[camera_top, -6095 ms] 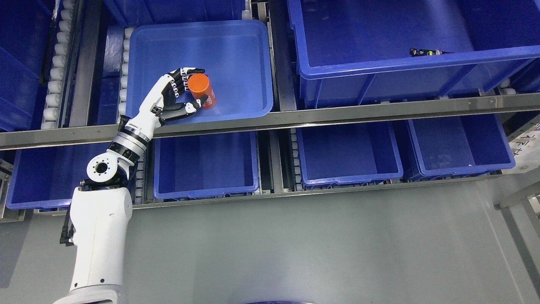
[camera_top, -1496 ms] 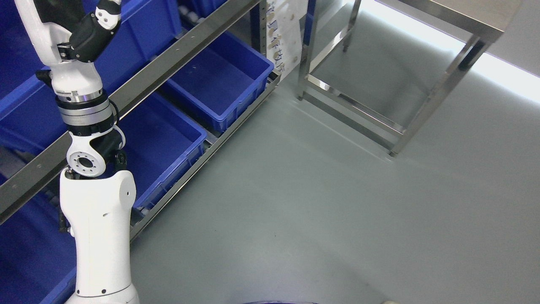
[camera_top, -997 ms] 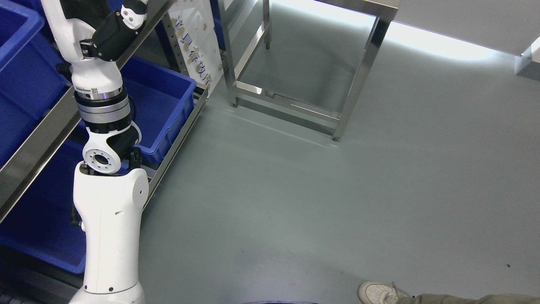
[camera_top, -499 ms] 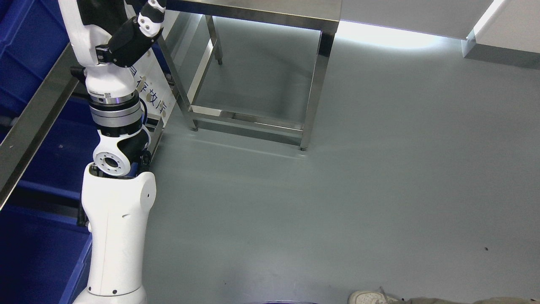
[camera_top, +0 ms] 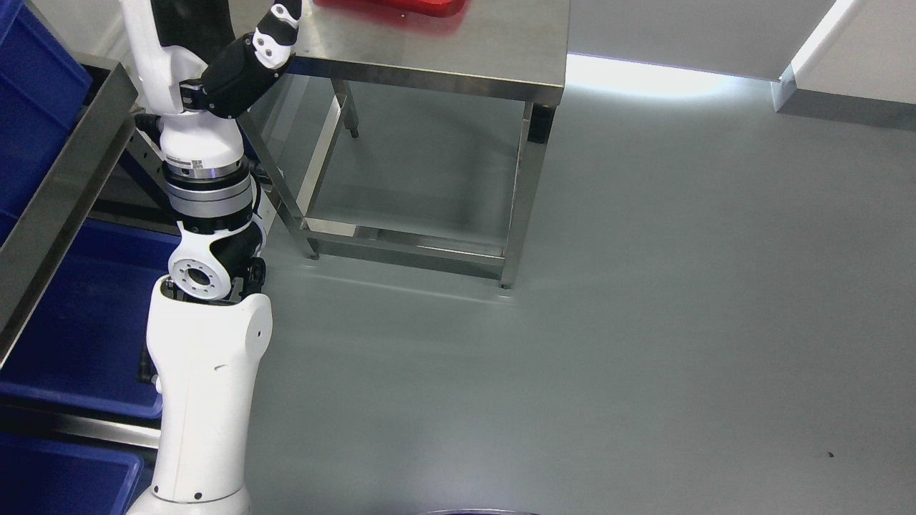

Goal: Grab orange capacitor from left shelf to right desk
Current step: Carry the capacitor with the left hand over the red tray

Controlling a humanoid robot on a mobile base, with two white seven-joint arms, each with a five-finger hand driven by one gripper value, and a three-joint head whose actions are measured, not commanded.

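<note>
My left arm rises from the lower left, and only the base of its hand shows at the top edge, beside the near left corner of a steel desk. The rest of the hand is cut off by the picture's top. The orange capacitor is not in view. The right arm is not in view.
A red tray lies on the desk at the top edge. The shelf's steel rail and blue bins run down the left side. Bare grey floor fills the middle and right. A white wall base stands at the top right.
The camera has swung right from the shelf. The bins have slid off to the left and the desk top with the red tray has come into view. A person's shoe has left the bottom edge.
</note>
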